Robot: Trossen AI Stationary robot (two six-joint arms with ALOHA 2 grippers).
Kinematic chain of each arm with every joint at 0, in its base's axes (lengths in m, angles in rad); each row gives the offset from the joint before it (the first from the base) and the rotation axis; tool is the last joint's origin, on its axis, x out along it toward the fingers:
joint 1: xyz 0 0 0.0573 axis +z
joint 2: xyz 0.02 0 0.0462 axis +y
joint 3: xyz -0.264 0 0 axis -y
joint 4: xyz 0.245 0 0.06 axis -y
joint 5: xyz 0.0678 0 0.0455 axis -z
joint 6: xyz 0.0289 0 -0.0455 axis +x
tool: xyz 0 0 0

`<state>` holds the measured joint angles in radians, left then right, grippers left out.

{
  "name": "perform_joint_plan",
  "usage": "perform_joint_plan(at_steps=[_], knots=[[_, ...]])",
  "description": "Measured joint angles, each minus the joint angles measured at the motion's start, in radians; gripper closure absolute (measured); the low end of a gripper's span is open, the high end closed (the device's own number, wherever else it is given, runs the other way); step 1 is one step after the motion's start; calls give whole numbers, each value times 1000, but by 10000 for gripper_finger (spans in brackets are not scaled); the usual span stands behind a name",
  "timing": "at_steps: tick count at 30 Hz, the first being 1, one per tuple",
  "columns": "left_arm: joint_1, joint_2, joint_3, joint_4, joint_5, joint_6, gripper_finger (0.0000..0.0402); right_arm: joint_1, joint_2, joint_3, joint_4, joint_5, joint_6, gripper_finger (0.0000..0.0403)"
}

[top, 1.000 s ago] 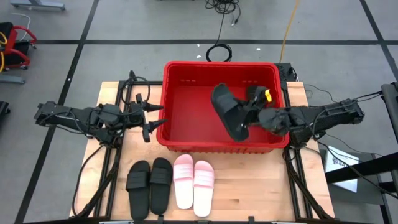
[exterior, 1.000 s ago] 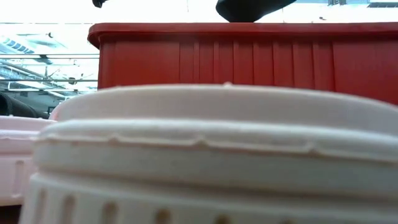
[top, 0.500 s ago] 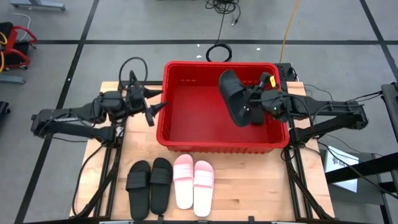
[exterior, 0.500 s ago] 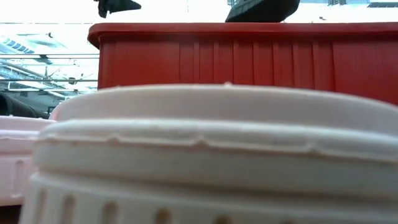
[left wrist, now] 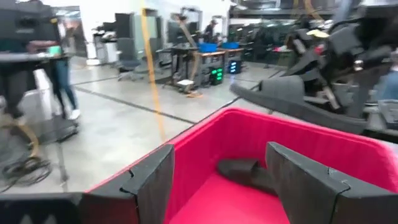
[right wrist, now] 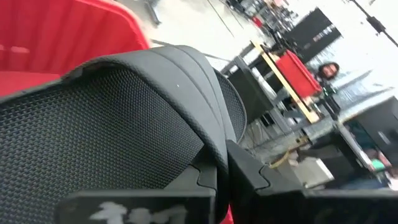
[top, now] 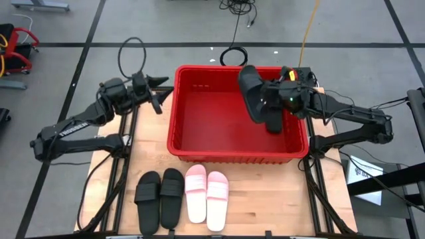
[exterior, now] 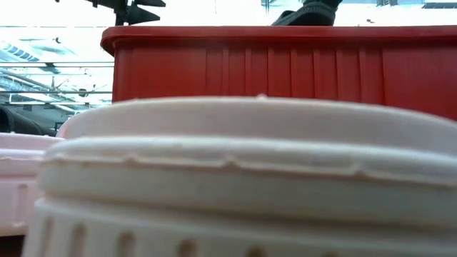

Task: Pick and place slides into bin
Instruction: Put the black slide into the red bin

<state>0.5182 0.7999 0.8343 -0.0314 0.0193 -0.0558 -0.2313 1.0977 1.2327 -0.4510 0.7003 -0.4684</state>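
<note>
Using the red bin (top: 192,143) as the anchor. Nearest to the table's front edge, just in front of the bin's near wall, four slides sit side by side, soles down: two black slides (top: 160,198) on the left and two pink slides (top: 206,192) right next to them, touching or nearly so. All four are outside the bin. In the low view one pale slide (exterior: 235,178) fills most of the frame, with the bin's ribbed wall (exterior: 285,71) right behind it.

Inside the bin, a black slide (left wrist: 244,172) lies on the floor; you only catch it in the left wrist view. I can't tell exactly which corner it's in.

Above the bin's far right part, the right gripper (top: 275,101) is clamped shut on another black slide (top: 252,93), pinching its strap. That held slide hangs tilted, mostly on edge, above the bin's rim rather than resting in it. The right wrist view shows the strap's mesh lining (right wrist: 106,124) right up against the closed fingers.

Off the bin's far left corner, outside it, the left gripper (top: 161,97) hovers with its fingers (left wrist: 152,180) spread wide and nothing between them, pointing toward the bin.
</note>
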Motion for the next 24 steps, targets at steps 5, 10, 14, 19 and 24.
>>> perform_joint_plan(at_steps=[5, 10, 14, 19, 24], knots=[[111, 55, 42, -26, 19, -2, 147, -101, 0, 0, -1, -107, 7, 399], [185, 127, 65, -25, 129, -2, 147, -191, 5, -25, -5, -206, 36, 399], [213, 180, 67, -7, 141, -6, 147, -245, 8, -99, 7, -205, 35, 399], [242, 214, 67, 39, 140, -24, 147, -280, 8, -196, 76, -205, 43, 399], [247, 217, 67, 46, 146, -27, 147, -281, 8, -290, 172, -206, 41, 399]])
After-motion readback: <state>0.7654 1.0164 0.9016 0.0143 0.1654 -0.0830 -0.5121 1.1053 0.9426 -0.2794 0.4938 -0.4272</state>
